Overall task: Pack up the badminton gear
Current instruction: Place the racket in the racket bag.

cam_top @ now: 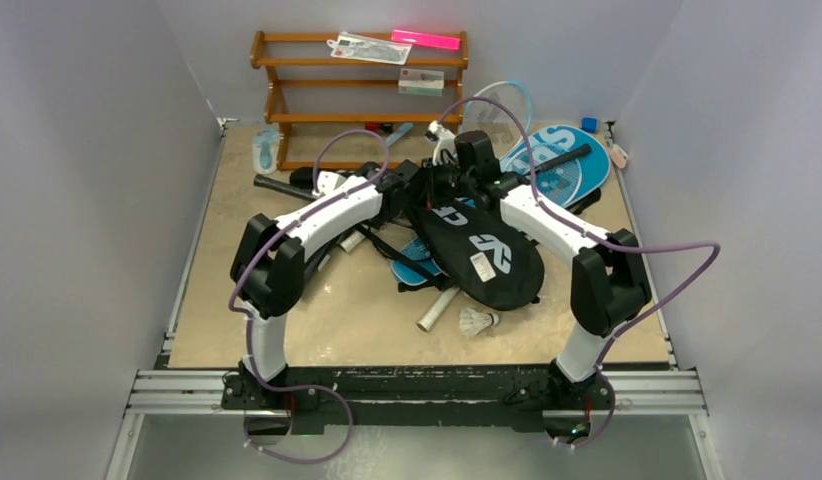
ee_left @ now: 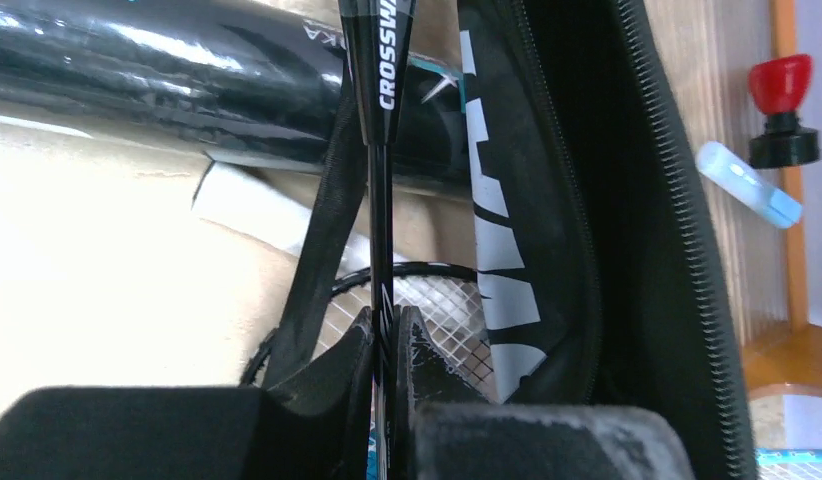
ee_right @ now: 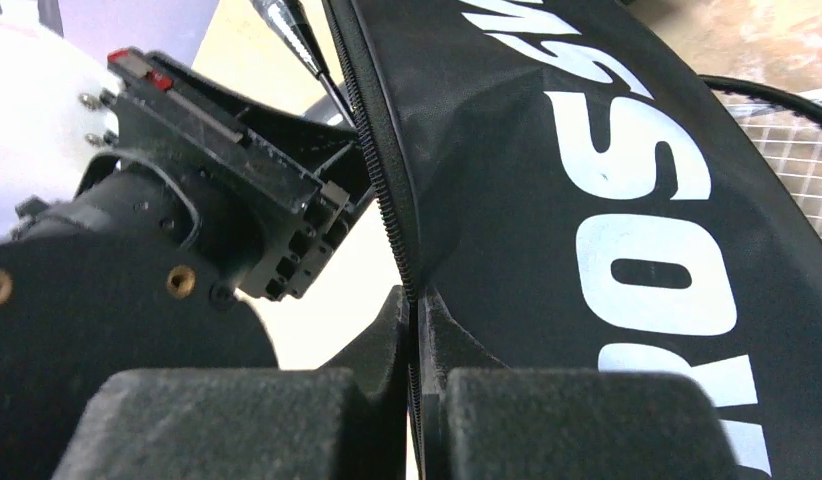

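Progress is slight: my left gripper point(ee_left: 385, 335) has its jaws clamped on the black racket shaft point(ee_left: 380, 200), my right gripper point(ee_right: 415, 320) pinches the CROSSWAY cover point(ee_right: 607, 200) at its zipper edge, and the shuttlecock point(cam_top: 477, 321) and blue SPORT cover point(cam_top: 559, 160) lie unpacked.

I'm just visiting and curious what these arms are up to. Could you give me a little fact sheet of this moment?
Left arm: left gripper shut on the black racket, by its thin shaft
Right arm: right gripper shut on the zipper edge of the black CROSSWAY cover
Loose item: white shuttlecock on the table, by the cover's near end
Farther back: blue SPORT cover at far right, wooden rack against the back wall
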You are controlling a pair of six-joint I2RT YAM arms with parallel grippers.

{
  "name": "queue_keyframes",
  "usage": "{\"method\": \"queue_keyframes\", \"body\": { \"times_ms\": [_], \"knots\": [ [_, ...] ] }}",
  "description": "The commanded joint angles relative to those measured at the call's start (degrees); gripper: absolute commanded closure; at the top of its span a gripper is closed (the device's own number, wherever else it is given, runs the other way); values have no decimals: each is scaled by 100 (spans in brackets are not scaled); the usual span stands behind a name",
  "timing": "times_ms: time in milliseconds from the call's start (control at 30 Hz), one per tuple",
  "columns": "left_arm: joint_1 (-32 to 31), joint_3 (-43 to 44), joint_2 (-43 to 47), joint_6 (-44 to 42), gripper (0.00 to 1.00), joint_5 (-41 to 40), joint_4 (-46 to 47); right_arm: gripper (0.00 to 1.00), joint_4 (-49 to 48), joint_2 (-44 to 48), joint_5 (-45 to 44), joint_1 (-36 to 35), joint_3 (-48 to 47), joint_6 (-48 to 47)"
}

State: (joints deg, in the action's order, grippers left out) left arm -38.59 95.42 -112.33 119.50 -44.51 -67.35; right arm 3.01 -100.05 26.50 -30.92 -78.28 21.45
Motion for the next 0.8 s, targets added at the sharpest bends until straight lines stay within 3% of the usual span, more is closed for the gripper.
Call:
{"method": "queue_keyframes", "body": {
  "times_ms": [0, 267, 433, 500, 600, 767],
  "knots": [
    [-423, 92, 257, -106, 100, -423, 678, 100, -107, 328, 485, 43, -111, -108],
    [-566, 122, 211, -710, 100, -439, 983, 100, 113, 574, 412, 310, 182, -356],
    [-536, -633, 824, -1423, 54, -278, 1990, 100, 20, 583, 443, 560, 351, -330],
    [-501, -958, 1076, -1648, 40, -61, 2438, 100, -64, 550, 598, 674, 378, -269],
    [-348, -1216, 1323, -2100, 34, 406, 2854, 100, -105, 539, 612, 743, 393, -247],
    [49, -1277, 1581, -2736, 32, 1043, 2633, 100, -24, 548, 550, 763, 399, -303]
  ]
}}
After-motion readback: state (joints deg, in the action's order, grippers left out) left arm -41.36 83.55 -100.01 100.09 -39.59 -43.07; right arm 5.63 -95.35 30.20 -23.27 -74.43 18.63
